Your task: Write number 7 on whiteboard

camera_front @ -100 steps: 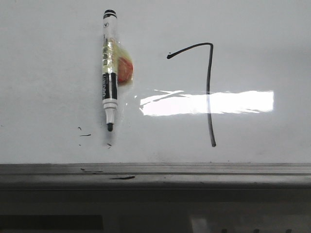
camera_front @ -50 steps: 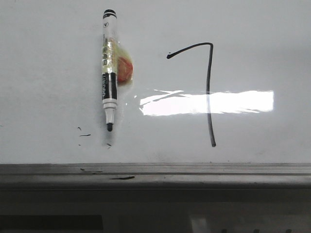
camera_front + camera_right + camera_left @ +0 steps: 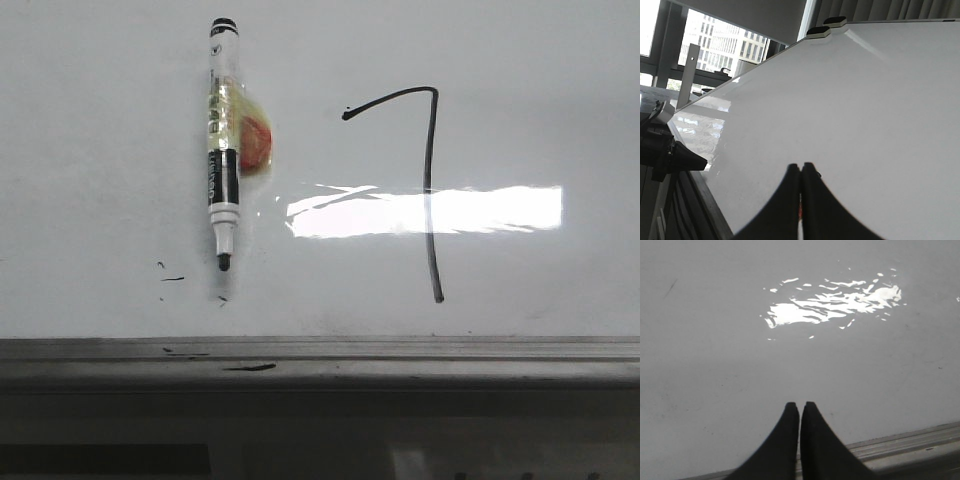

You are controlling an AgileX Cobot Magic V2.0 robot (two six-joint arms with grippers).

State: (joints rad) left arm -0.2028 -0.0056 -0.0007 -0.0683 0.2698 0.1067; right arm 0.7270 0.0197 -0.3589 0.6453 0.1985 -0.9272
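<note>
Neither arm shows up in the front view at all, so you only get the grippers from the wrist cameras, and the whiteboard (image 3: 110, 200) runs off the frame on the top and both sides. The number 7 (image 3: 431, 190) sits on the right half of the board, and a bright rectangular glare (image 3: 425, 211) washes right across the middle of its stem, so that stretch is hard to make out. Its long axis is the stem, near vertical, running down toward the grey ledge (image 3: 400, 362) and stopping short of it; the short top stroke curves off to the left and ends in a little blob. Well left of it there's a marker (image 3: 223, 150) lying against the board, uncapped, tip pointing down at the ledge, with an orange-yellow blob (image 3: 254, 143) beside its barrel, can't tell what that is. A few tiny black specks (image 3: 172, 277) near the tip. The left gripper (image 3: 799, 406) has its fingertips pressed together with nothing between them, hovering over bare board. The right gripper (image 3: 801, 167) is the same, closed up on nothing.
</note>
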